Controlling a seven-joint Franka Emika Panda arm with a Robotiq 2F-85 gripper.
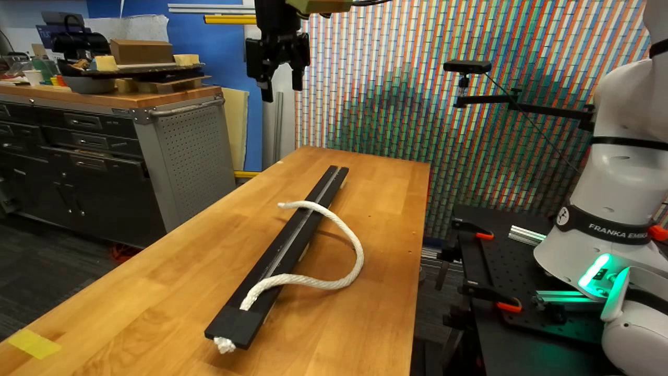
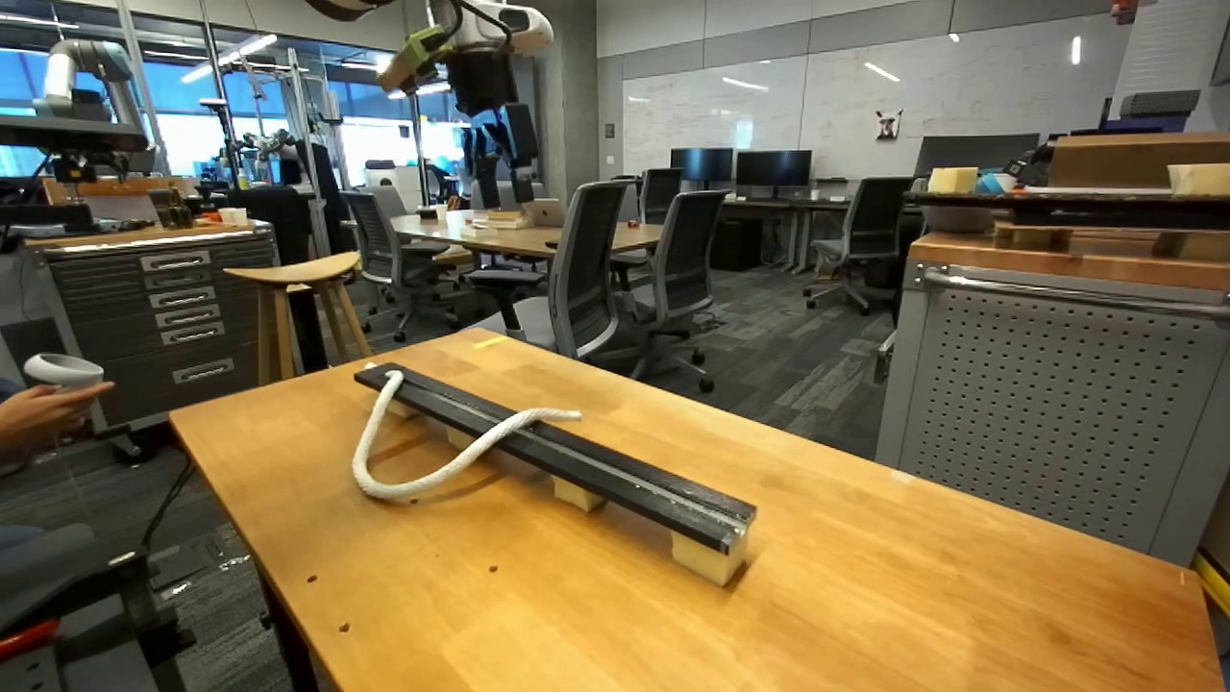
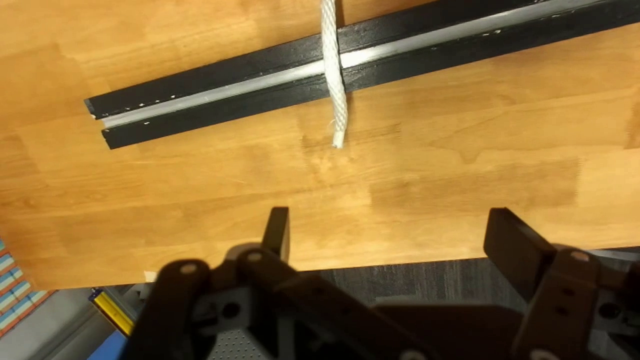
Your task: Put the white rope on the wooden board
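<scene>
Well below the wide-spread claw [image 1: 282, 90], white rope [image 1: 359, 256], looping beside and across the wooden board [image 1: 300, 237]

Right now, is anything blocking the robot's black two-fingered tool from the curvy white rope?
Nothing visible: the open black two-fingered tool hangs higher, with only air between it and the curved white rope, whose end sticks out past the long black grooved board.

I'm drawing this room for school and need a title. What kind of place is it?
It looks like a robotics lab, or maybe a workshop. You can tell from the big white robot arm, the workbench with drawers and the large whiteboard on the wall.
</scene>
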